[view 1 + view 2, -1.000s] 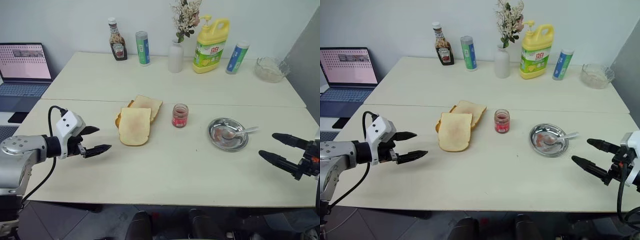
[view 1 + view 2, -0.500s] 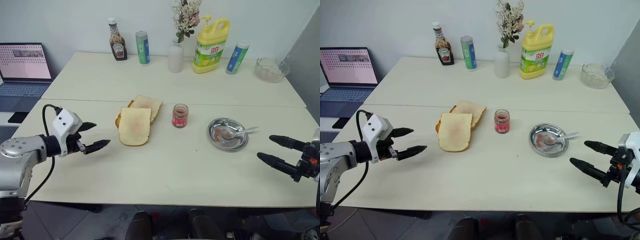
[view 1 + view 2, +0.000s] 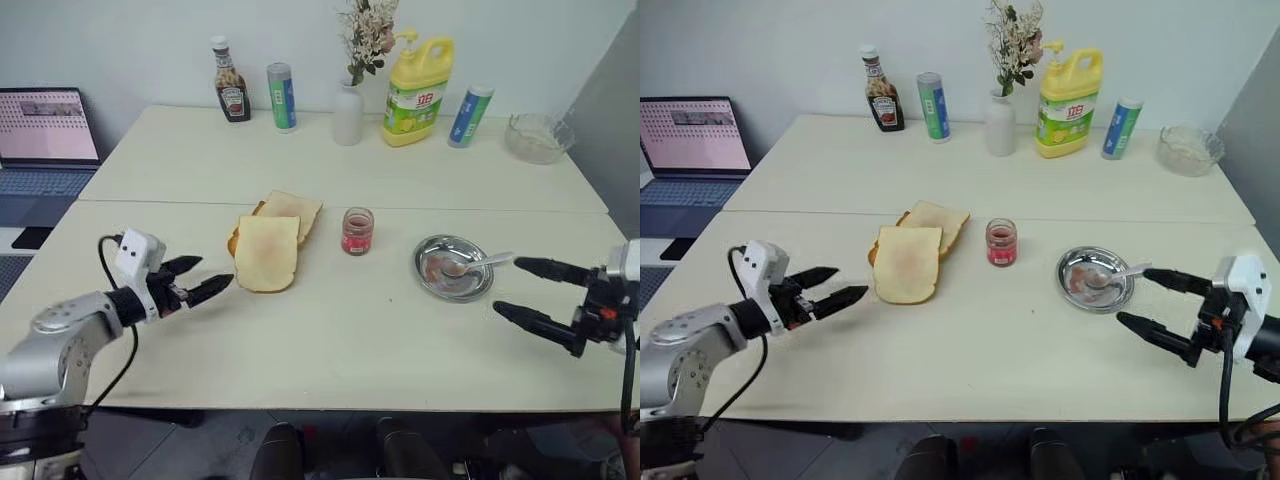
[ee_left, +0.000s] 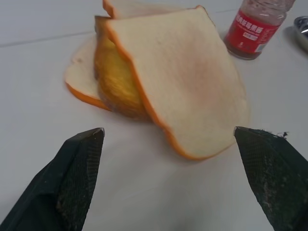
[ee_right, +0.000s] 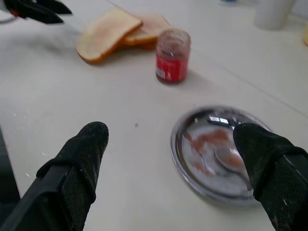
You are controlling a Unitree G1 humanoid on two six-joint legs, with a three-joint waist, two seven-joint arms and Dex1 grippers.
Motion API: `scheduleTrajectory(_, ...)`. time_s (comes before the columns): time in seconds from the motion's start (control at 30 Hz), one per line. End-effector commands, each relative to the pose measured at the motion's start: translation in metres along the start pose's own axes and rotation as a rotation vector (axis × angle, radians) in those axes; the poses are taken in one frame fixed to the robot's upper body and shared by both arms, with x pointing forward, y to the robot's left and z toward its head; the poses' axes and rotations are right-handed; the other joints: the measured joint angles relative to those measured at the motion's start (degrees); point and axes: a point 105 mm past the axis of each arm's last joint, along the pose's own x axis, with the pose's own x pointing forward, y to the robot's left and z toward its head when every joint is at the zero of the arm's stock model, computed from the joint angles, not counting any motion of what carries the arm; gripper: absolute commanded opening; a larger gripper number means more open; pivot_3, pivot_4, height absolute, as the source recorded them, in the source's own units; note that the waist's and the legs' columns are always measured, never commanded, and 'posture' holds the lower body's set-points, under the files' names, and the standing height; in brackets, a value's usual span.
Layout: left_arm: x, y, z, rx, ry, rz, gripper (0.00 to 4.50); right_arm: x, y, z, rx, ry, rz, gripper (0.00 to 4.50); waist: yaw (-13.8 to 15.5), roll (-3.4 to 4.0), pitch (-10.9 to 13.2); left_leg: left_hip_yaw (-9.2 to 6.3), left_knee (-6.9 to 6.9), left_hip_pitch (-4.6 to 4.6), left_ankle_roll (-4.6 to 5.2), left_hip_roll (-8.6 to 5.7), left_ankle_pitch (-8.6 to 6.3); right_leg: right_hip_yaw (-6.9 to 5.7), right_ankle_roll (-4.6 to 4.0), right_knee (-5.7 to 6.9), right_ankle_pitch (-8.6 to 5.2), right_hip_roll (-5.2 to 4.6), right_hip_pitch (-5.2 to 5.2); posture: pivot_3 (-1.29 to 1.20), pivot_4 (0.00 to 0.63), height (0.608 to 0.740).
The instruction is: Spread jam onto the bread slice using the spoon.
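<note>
Right hand [image 3: 1152, 305], fingers apart, empty, at four o'clock of round steel dish [image 3: 1095, 279]; slim silver spoon [image 3: 1118, 274] rests inside, handle toward it, likely for pickup.

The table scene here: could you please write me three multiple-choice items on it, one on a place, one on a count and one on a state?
1. Where does the spoon lie?
A. in the round steel dish
B. on the bread slice
C. inside the jam jar

2. How many containers stand left of the flower vase at the table's far edge?
A. none
B. two
C. four

3. How do the right gripper's jaws stand?
A. shut on the spoon
B. shut on nothing
C. open, holding nothing

Answers:
1 A: its bowl rests in the dish, handle over the rim.
2 B: the ketchup bottle and a green-labelled can.
3 C: the fingers are wide apart near the dish.
</note>
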Motion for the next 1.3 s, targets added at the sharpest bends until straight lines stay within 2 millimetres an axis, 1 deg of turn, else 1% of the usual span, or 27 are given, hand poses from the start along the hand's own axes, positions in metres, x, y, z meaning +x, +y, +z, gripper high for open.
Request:
scheduleTrajectory(0.03, -0.001, -0.001, 0.010, -0.073, -0.063, 0.034, 4.50, 0.015, 0.021, 0.018, -0.079, 0.003, 0.136, 4.49, 0.06, 0.00, 0.00, -0.01, 0.01, 0.00, 0.00, 0.00, 0.00, 0.00, 0.00, 0.00, 0.00, 0.00, 0.00, 0.00, 0.150, 0.740)
scheduleTrajectory(0.17, 0.008, -0.004, 0.005, -0.142, -0.064, 0.038, 4.50, 0.029, 0.032, 0.020, -0.137, 0.037, 0.218, 4.49, 0.09, -0.01, 0.00, -0.02, 0.07, -0.01, 0.00, -0.02, 0.00, -0.01, 0.01, 0.00, 0.01, 0.00, 0.02, 0.00, 0.150, 0.740)
scheduleTrajectory(0.3, 0.028, -0.013, -0.003, -0.189, -0.053, 0.011, 4.50, 0.043, 0.043, 0.020, -0.165, 0.034, 0.289, 4.49, 0.25, -0.02, -0.01, -0.01, 0.18, -0.04, 0.00, -0.05, 0.00, 0.00, 0.06, 0.00, 0.04, -0.01, 0.04, 0.00, 0.150, 0.740)
scheduleTrajectory(0.53, 0.044, -0.014, -0.007, -0.226, -0.030, -0.006, 4.50, 0.052, 0.045, 0.019, -0.185, 0.027, 0.306, 4.49, 0.22, -0.03, 0.00, -0.01, 0.19, -0.05, 0.00, -0.05, 0.00, 0.01, 0.08, 0.00, 0.06, -0.01, 0.03, 0.00, 0.150, 0.740)
scheduleTrajectory(0.63, 0.050, -0.017, -0.009, -0.226, -0.018, -0.018, 3.92, 0.053, 0.046, 0.018, -0.188, 0.027, 0.309, 4.50, 0.22, -0.03, 0.00, -0.01, 0.20, -0.06, 0.00, -0.06, 0.00, 0.01, 0.08, 0.00, 0.06, -0.01, 0.03, 0.00, 0.150, 0.740)
scheduleTrajectory(0.73, 0.051, -0.020, -0.011, -0.226, -0.005, -0.033, 2.99, 0.053, 0.046, 0.018, -0.189, 0.025, 0.306, 4.50, 0.22, -0.03, 0.00, -0.01, 0.20, -0.06, 0.00, -0.06, 0.00, 0.02, 0.04, -0.01, 0.09, -0.02, 0.03, 0.00, 0.150, 0.740)
scheduleTrajectory(0.9, 0.051, -0.017, -0.014, -0.227, 0.015, -0.028, 1.39, 0.051, 0.046, 0.018, -0.189, 0.025, 0.297, 4.50, 0.22, -0.03, 0.00, -0.02, 0.20, -0.05, 0.00, -0.06, 0.00, 0.01, 0.04, 0.00, 0.09, -0.01, 0.03, 0.00, 0.150, 0.740)
scheduleTrajectory(1.03, 0.048, -0.027, -0.012, -0.223, 0.011, -0.100, 0.14, 0.049, 0.045, 0.015, -0.185, 0.031, 0.289, 4.50, 0.21, -0.03, 0.00, -0.01, 0.20, -0.06, 0.00, -0.06, 0.00, 0.01, 0.04, 0.00, 0.09, -0.01, 0.03, 0.00, 0.150, 0.740)
scheduleTrajectory(1.07, 0.046, -0.030, -0.012, -0.226, 0.011, -0.126, 0.02, 0.048, 0.045, 0.014, -0.182, 0.036, 0.288, 4.50, 0.21, -0.03, 0.00, -0.01, 0.20, -0.06, 0.00, -0.06, 0.00, 0.01, 0.04, 0.00, 0.09, -0.01, 0.03, 0.00, 0.150, 0.740)
scheduleTrajectory(1.13, 0.043, -0.034, -0.011, -0.230, 0.011, -0.152, 0.02, 0.046, 0.046, 0.013, -0.179, 0.041, 0.287, 4.50, 0.20, -0.03, 0.00, -0.01, 0.20, -0.05, 0.00, -0.05, 0.00, 0.01, 0.04, -0.01, 0.09, -0.01, 0.03, 0.00, 0.150, 0.740)
scheduleTrajectory(1.17, 0.039, -0.040, -0.012, -0.219, 0.026, -0.194, 0.02, 0.044, 0.046, 0.011, -0.174, 0.053, 0.284, 4.50, 0.21, -0.03, 0.00, -0.01, 0.19, -0.06, 0.00, -0.05, 0.00, 0.02, 0.04, -0.01, 0.09, -0.02, 0.03, 0.00, 0.150, 0.740)
scheduleTrajectory(1.23, 0.028, -0.062, -0.008, -0.194, 0.036, -0.330, 0.02, 0.038, 0.044, 0.006, -0.162, 0.072, 0.268, 4.50, 0.19, -0.04, 0.00, -0.01, 0.18, -0.06, 0.00, -0.04, 0.00, 0.01, 0.04, -0.02, 0.08, -0.01, 0.02, 0.00, 0.150, 0.740)
scheduleTrajectory(1.3, 0.019, -0.081, 0.004, -0.239, 0.000, -0.455, 0.02, 0.034, 0.045, 0.003, -0.151, 0.086, 0.255, 4.50, 0.19, -0.01, 0.01, 0.01, 0.15, -0.07, -0.02, -0.04, -0.01, 0.03, 0.03, -0.04, 0.08, -0.03, 0.02, 0.00, 0.150, 0.740)
